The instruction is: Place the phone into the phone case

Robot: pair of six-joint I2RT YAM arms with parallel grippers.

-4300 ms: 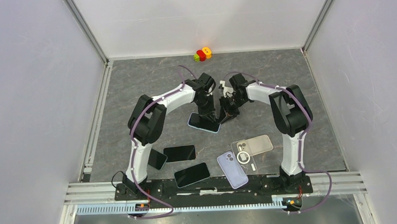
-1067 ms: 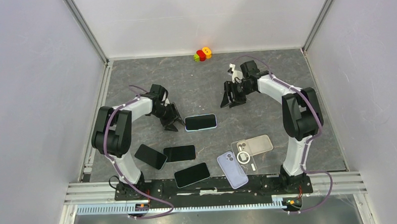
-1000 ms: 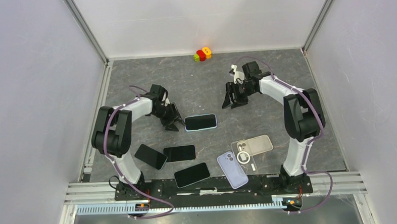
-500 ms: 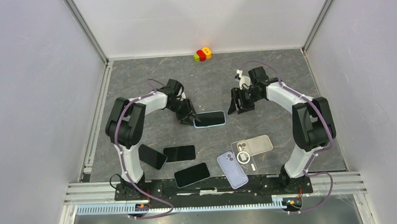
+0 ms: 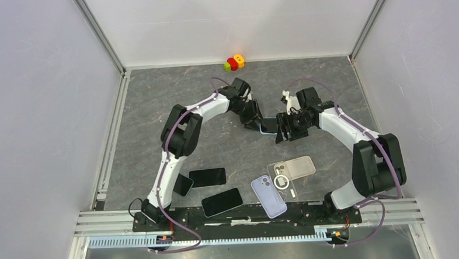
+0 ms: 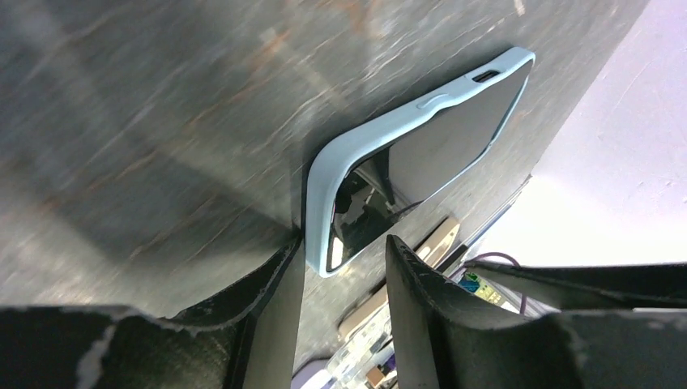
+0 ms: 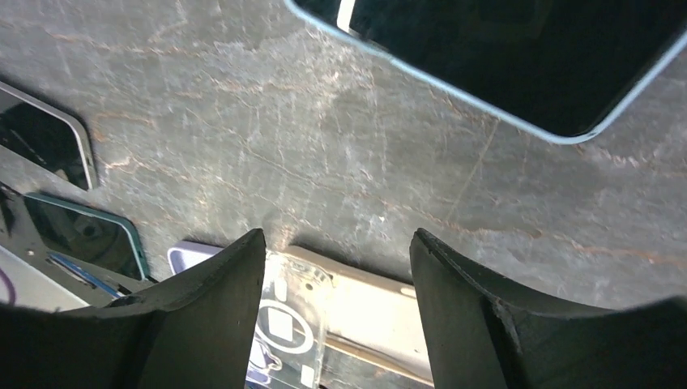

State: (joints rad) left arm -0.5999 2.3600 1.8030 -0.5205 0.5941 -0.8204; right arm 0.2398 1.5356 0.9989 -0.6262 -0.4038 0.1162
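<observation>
A dark-screened phone sits in a light blue phone case (image 6: pixel 421 154), flat on the grey table (image 5: pixel 156 109), mid-table between both grippers. From above about half of it (image 5: pixel 267 128) shows. My left gripper (image 6: pixel 344 243) is open at the phone's near corner, its left finger against the blue rim and nothing between the jaws. My right gripper (image 7: pixel 336 239) is open and empty, just short of the phone's long edge (image 7: pixel 502 57). Seen from above, the left gripper (image 5: pixel 256 121) and right gripper (image 5: pixel 284 132) flank the phone.
A beige case (image 5: pixel 299 167), a clear case (image 5: pixel 282 180) and a purple case (image 5: pixel 268 196) lie near the right arm's base. Three bare phones (image 5: pixel 207 177) (image 5: pixel 221 201) (image 5: pixel 183 184) lie front left. A small coloured toy (image 5: pixel 234 63) sits by the back wall.
The left gripper has slid the blue-cased phone rightward across the table. The right gripper has moved up and outward, its jaws wider than before.
</observation>
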